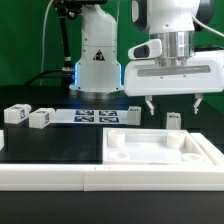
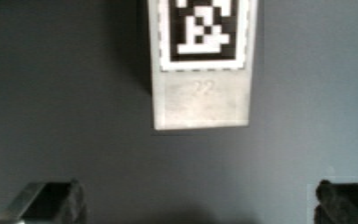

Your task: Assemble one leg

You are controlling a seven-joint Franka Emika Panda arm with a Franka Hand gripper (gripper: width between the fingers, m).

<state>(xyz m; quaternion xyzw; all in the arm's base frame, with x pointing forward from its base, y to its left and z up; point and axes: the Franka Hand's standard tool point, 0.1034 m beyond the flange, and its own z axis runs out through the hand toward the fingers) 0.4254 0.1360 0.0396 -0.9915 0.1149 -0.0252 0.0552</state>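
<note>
Wrist view is showing one smooth white rectangular leg (image 2: 206,70), square-tagged, resting on the dark desk (image 2: 51,100) under the tool (image 2: 197,205), which is hanging spread wide, gripping nothing.

1. The leg (image 2: 204,100) looks like matt white plastic with a faintly mottled bare face. Its tag (image 2: 204,30) is flat black-and-white print.
2. The table (image 2: 60,110) is dark and matt, possibly cloth-covered, though the blurred wrist view leaves that unsure.
3. The gripper (image 1: 172,108) has a smooth white plastic housing with a soft sheen, and its fingertips (image 1: 148,104) are dark and dull.
4. The wrist flange (image 1: 176,42) above it is silvery, brushed-looking metal.
5. The tabletop board (image 1: 150,138) with round sockets is smooth white plastic.
6. The marker board (image 1: 95,116) is thin, white and matt.
7. The arm base (image 1: 97,55) has a glossy white shell.
</note>
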